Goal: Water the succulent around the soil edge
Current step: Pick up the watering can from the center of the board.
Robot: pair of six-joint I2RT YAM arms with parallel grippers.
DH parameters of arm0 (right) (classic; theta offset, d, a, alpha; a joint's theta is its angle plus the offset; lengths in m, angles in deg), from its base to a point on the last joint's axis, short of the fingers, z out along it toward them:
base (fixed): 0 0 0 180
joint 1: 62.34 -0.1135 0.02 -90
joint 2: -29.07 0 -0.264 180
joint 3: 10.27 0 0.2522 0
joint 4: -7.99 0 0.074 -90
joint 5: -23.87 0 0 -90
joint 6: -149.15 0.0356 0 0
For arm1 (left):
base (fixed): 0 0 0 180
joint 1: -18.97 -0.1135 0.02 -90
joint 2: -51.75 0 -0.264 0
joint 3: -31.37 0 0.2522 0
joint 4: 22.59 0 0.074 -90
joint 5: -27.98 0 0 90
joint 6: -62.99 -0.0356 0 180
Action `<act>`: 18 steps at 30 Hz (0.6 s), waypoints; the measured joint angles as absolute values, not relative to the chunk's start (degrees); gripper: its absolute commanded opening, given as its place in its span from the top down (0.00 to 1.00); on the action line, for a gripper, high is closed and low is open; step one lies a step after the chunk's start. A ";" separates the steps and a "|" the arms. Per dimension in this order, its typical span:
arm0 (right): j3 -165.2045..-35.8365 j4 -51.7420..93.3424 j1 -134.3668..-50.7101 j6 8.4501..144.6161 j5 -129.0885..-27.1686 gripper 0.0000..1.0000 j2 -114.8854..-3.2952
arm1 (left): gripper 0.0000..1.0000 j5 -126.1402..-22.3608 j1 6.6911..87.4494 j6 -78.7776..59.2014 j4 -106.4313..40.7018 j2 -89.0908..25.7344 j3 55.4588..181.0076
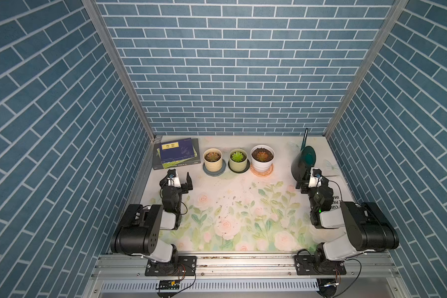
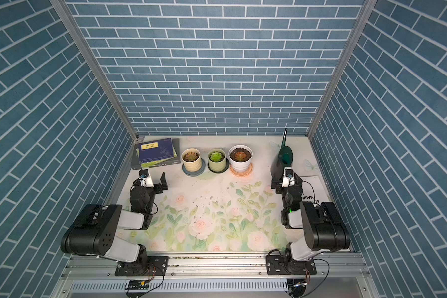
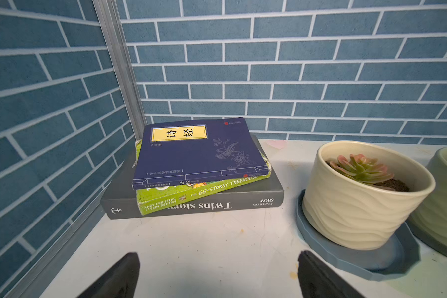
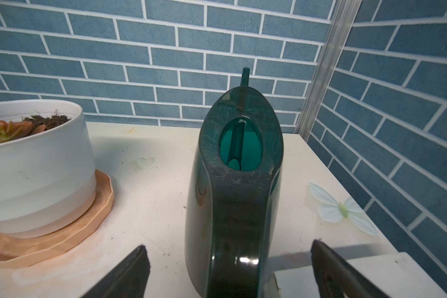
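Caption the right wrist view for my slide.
Open right gripper lined up on the green watering can, jaws either side of it; white succulent pot nearby.

The walls (image 1: 238, 77) are blue brick pattern with white grout, and the table (image 1: 276, 222) is pastel floral with pink roses. The watering can (image 4: 232, 206) is see-through dark teal. There's a wavy-ribbed cream pot (image 3: 359, 211) on a grey-blue saucer (image 3: 387, 260), a pale green pot (image 1: 238, 166), and a white pot (image 4: 36, 180) on a peach saucer (image 4: 88, 219). The top book (image 3: 191, 152) is navy with a yellow label.
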State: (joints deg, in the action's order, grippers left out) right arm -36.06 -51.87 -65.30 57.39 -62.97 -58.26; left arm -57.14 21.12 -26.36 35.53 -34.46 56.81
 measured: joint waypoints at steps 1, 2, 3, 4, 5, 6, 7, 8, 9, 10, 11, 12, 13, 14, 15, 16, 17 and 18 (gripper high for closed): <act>-36.06 -51.87 -65.30 57.39 -62.97 0.00 -58.26 | 0.00 -57.14 21.12 -26.36 35.53 -34.46 56.81; -36.06 -51.87 -65.30 57.37 -62.97 0.01 -58.26 | 0.00 -57.14 21.12 -26.34 35.53 -34.46 56.81; -36.06 -51.87 -65.30 57.39 -62.97 0.01 -58.26 | 0.00 -57.14 21.12 -26.36 35.53 -34.46 56.81; -36.06 -51.87 -65.30 57.39 -62.97 0.01 -58.26 | 0.00 -57.14 21.12 -26.34 35.53 -34.46 56.81; -36.06 -51.87 -65.30 57.39 -62.99 0.00 -58.26 | 0.00 -57.14 21.12 -26.36 35.53 -34.46 56.81; -36.06 -51.87 -65.30 57.37 -62.99 0.01 -58.26 | 0.00 -57.14 21.12 -26.36 35.53 -34.46 56.81; -36.06 -51.87 -65.30 57.37 -62.99 0.01 -58.26 | 0.00 -57.14 21.12 -26.36 35.53 -34.46 56.81; -36.06 -51.87 -65.30 57.39 -62.97 0.00 -58.26 | 0.00 -57.14 21.12 -26.36 35.53 -34.46 56.81; -36.06 -51.87 -65.30 57.37 -62.97 0.01 -58.26 | 0.00 -57.14 21.12 -26.36 35.53 -34.46 56.81; -36.06 -51.87 -65.30 57.37 -62.97 0.00 -58.26 | 0.00 -57.14 21.12 -26.36 35.53 -34.46 56.81; -36.06 -51.87 -65.30 57.37 -62.97 0.01 -58.26 | 0.00 -57.14 21.12 -26.36 35.53 -34.46 56.81; -36.06 -51.87 -65.30 57.37 -62.97 0.01 -58.26 | 0.00 -57.14 21.12 -26.36 35.53 -34.46 56.81; -36.06 -51.87 -65.30 57.37 -62.97 0.01 -58.26 | 0.00 -57.14 21.12 -26.36 35.53 -34.46 56.81; -36.06 -51.79 -65.30 57.37 -62.97 0.00 -58.26 | 0.00 -57.11 21.12 -26.36 35.53 -34.46 56.81; -36.11 -51.50 -65.30 57.39 -62.97 0.00 -58.17 | 0.00 -57.07 21.12 -26.36 35.53 -34.46 56.81; -36.17 -50.76 -65.30 57.37 -62.99 0.00 -57.88 | 0.00 -56.98 21.12 -26.34 35.53 -34.46 56.81; -36.28 -49.58 -65.30 57.37 -63.04 0.01 -57.18 | 0.00 -56.90 21.12 -26.34 35.49 -34.40 56.81; -36.35 -48.35 -65.30 57.37 -63.17 0.01 -56.14 | 0.00 -56.83 21.12 -26.34 35.35 -34.25 56.79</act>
